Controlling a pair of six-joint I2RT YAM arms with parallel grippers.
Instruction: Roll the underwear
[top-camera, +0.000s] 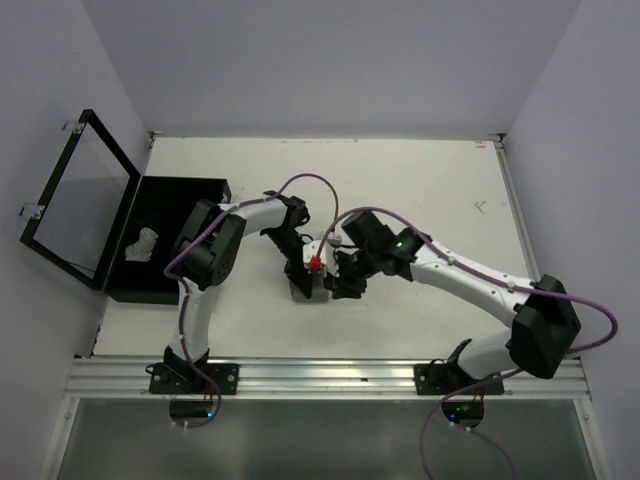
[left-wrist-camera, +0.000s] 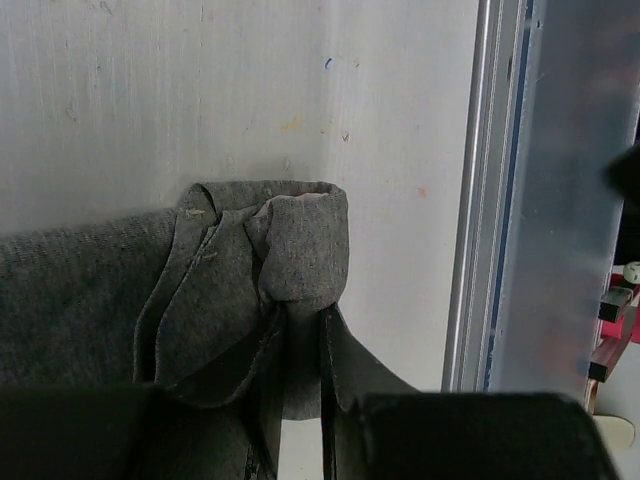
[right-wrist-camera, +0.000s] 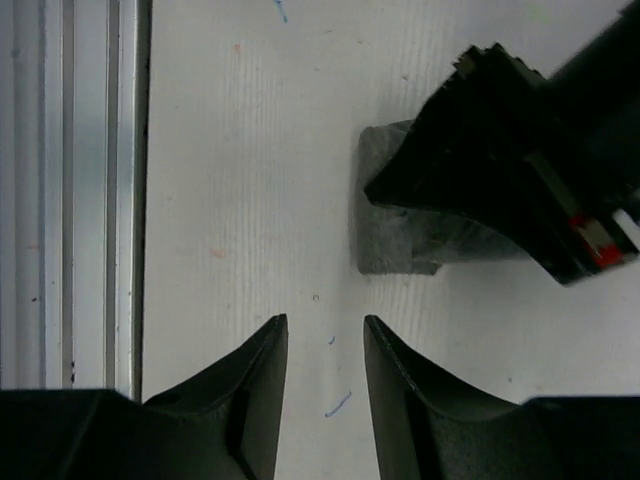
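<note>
A heather grey underwear (left-wrist-camera: 220, 290) lies bunched and partly rolled on the white table. My left gripper (left-wrist-camera: 300, 325) is shut on its folded end, with cloth pinched between the dark fingers. In the right wrist view the same grey underwear (right-wrist-camera: 390, 240) shows as a small block under the left gripper (right-wrist-camera: 500, 140). My right gripper (right-wrist-camera: 325, 325) is open and empty, over bare table just short of the cloth. In the top view the left gripper (top-camera: 300, 278) and the right gripper (top-camera: 345, 282) sit close together at the table's middle and hide the cloth.
A flat black box (top-camera: 185, 188) stands at the left with its hinged lid (top-camera: 80, 200) open. A small pale garment (top-camera: 140, 245) lies inside it. An aluminium rail (top-camera: 330, 375) runs along the near edge, and it also shows in the right wrist view (right-wrist-camera: 80, 200).
</note>
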